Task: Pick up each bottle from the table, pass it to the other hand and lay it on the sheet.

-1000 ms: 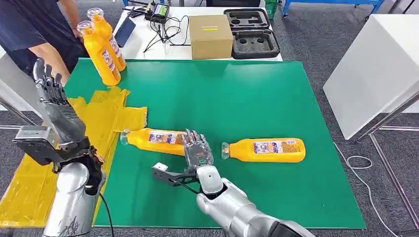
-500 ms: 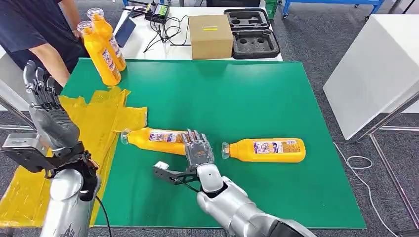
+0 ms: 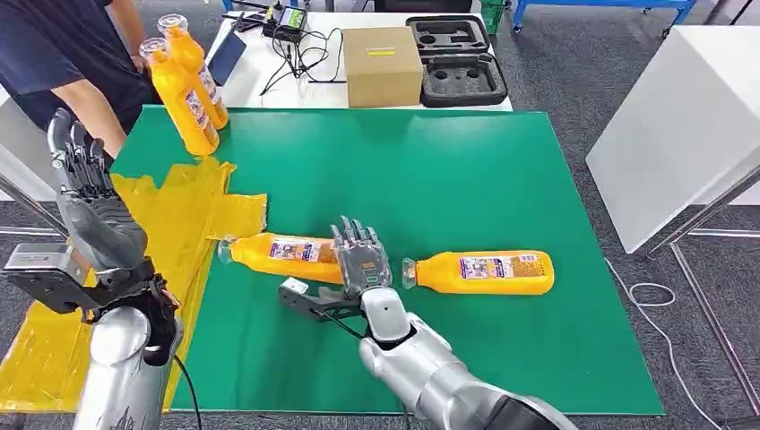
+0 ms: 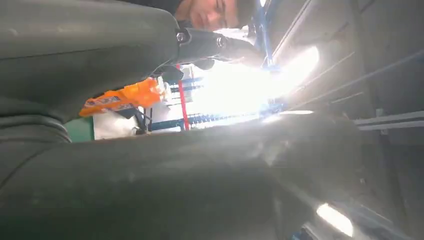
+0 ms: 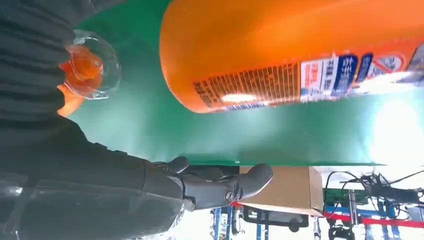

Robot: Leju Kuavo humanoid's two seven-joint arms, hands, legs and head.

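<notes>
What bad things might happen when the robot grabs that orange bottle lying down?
The near bottle is round and lies on its side, so it might roll away from the right robot hand. The hand could also bump the second bottle lying close beside it, knocking its cap end and rolling it off course.

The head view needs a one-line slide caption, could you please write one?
Right hand open over a lying orange bottle on the green mat; left hand raised, open.

The head view is evenly lit and sharp, with soft shadows only. The left wrist view is dim and blurred, with white glare blown out at its centre. The right wrist view is bright, with glare at its right edge.
</notes>
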